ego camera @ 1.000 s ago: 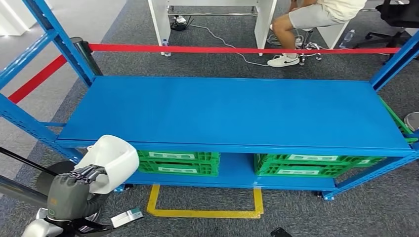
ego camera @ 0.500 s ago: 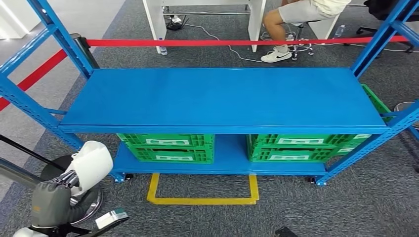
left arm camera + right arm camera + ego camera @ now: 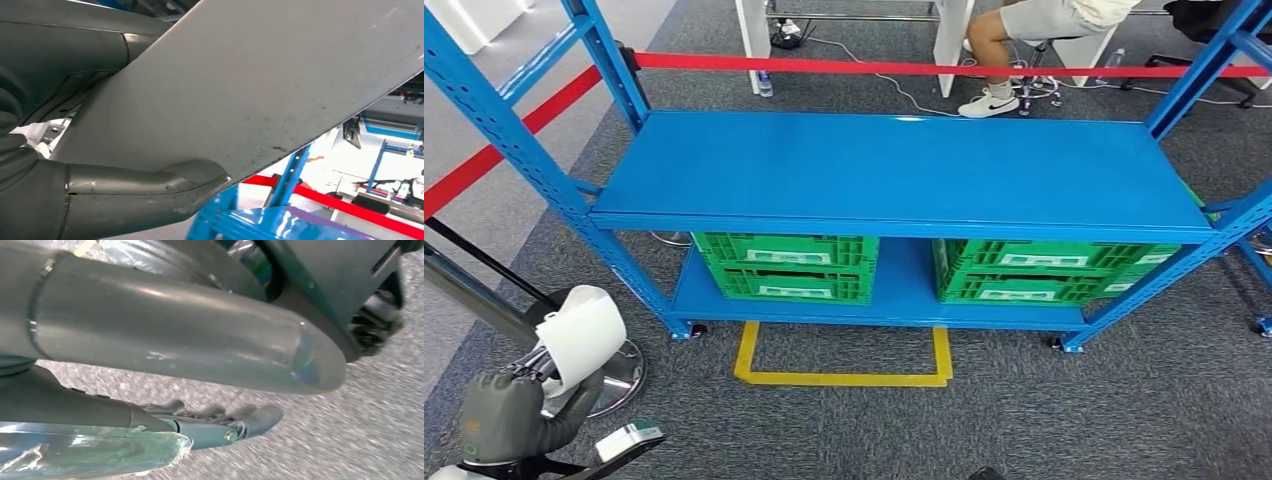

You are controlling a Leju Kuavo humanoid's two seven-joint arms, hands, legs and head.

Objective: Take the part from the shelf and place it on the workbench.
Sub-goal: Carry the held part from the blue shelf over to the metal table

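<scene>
White plastic is what I've got in the left hand [image 3: 499, 415] right now: the part [image 3: 582, 335], a smooth curved white shell, sits clamped in the dark fingers low at my left side, out over the grey carpet [image 3: 844, 430]. In the left wrist view the part [image 3: 260, 85] spreads broad and pale across the lens, with the thick grey thumb [image 3: 145, 187] pressed up against its underside, so the hold looks firm to me.

Ahead, the blue shelf [image 3: 904, 170] stands with its upper deck bare, and two stacks of green crates [image 3: 784, 265] sit on the lower level. A yellow marking [image 3: 844, 378] is taped on the floor in front of it, a red barrier tape [image 3: 904, 68] runs behind, and a seated person's leg [image 3: 989, 45] shows beyond that.

The right hand [image 3: 220, 422] hangs over the carpet in its wrist view, fingers partly curled with nothing in them that I can see; whether they're properly together I cannot tell.

So by my reading the pick is done: the part is off the shelf and in my grip. What's left is the carry and the set-down on the tabletop, and I don't have a workbench in sight yet, so I'd expect a turn first.
</scene>
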